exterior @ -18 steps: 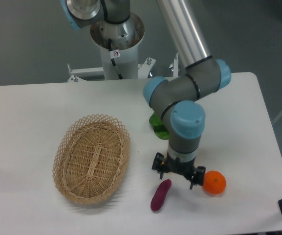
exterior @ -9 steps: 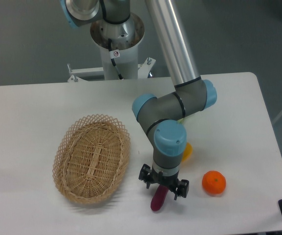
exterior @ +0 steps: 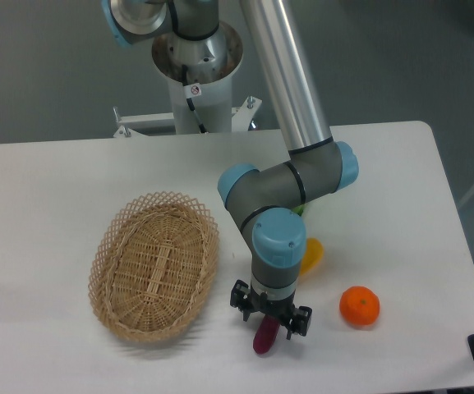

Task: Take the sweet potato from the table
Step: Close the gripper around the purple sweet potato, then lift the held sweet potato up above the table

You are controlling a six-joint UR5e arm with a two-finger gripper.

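- The jaws [exterior: 269,325] point straight down over the near end of a white bench [exterior: 48,189], their two black fingers spread apart, one on each side of the sweet potato [exterior: 265,335].
- The sweet potato, a small dark magenta oblong, lies on the bench with its upper end between the fingers and its lower end sticking out toward the front edge. Whether the fingers touch it cannot be told; they are not closed on it.
- Above the jaws, the arm's grey wrist with light blue caps stands upright, then bends back through an elbow joint into a long silver tube that rises up and out of the top of the view.
- Just behind the wrist, to the right, part of a yellow vegetable [exterior: 310,253] shows, mostly hidden by the arm.
- A round orange [exterior: 360,306] sits on the bench to the right of the jaws, apart from them.
- An oval wicker basket [exterior: 154,264] rests on the bench to the left.
- The arm's white pedestal [exterior: 197,92] stands behind the bench, against a grey floor.
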